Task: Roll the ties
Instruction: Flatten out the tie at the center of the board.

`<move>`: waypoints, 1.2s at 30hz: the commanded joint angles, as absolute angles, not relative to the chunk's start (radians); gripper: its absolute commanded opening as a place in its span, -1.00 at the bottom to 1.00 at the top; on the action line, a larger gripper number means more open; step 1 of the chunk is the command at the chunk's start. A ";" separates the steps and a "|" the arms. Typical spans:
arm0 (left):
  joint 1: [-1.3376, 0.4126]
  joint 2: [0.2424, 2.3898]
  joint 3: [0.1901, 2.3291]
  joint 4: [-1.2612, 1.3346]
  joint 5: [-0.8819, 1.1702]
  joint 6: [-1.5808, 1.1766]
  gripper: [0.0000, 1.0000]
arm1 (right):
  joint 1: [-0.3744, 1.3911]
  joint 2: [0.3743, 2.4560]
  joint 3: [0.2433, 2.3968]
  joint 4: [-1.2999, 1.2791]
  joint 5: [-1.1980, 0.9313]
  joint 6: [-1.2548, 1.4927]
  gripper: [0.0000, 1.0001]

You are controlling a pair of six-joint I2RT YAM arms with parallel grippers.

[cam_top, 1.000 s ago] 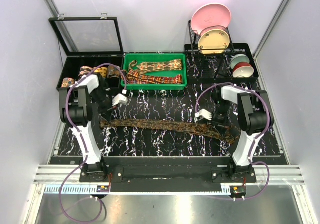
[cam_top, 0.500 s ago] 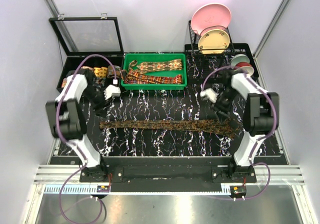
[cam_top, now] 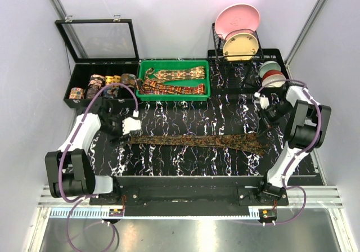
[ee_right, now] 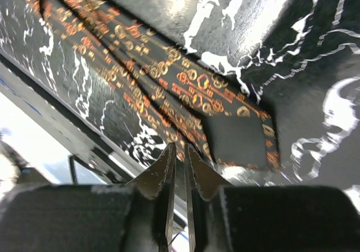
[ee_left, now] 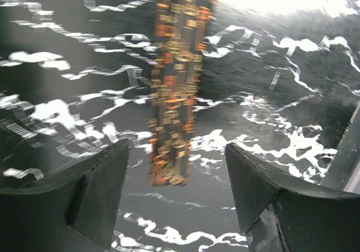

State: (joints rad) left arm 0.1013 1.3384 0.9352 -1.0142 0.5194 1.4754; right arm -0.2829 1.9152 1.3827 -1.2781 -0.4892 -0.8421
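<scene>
At the far left, rolled ties (cam_top: 104,83) sit in a row in a black box (cam_top: 84,70). Nearer and to the right, the left hand (cam_top: 133,124) hangs low over the desk (cam_top: 185,114). Its fingers (ee_left: 95,190) are spread wide, and between them shows the narrow end of a long tie (cam_top: 197,141) that lies flat across the middle. Behind it, flat ties (cam_top: 174,80) fill a green tray (cam_top: 169,98). The right hand (cam_top: 263,101) hovers beyond the long tie's wide end, its fingers (ee_right: 160,173) drawn almost together and gripping nothing.
</scene>
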 commanded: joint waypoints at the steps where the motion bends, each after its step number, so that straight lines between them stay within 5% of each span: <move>1: 0.094 1.342 0.867 -0.937 0.468 1.583 0.47 | -0.281 1.956 1.324 -1.160 -0.474 -0.683 -0.68; 23: -0.172 1.500 0.830 -0.709 0.387 1.451 0.29 | -0.281 1.985 1.229 -1.015 -0.308 -0.660 -0.67; 32: -0.207 1.517 0.827 -0.713 0.328 1.440 -0.62 | -0.281 1.982 1.229 -1.002 -0.261 -0.664 -0.67; 36: -0.199 1.488 0.805 -0.730 0.301 1.474 -0.74 | -0.281 1.986 1.232 -0.997 -0.242 -0.672 -0.68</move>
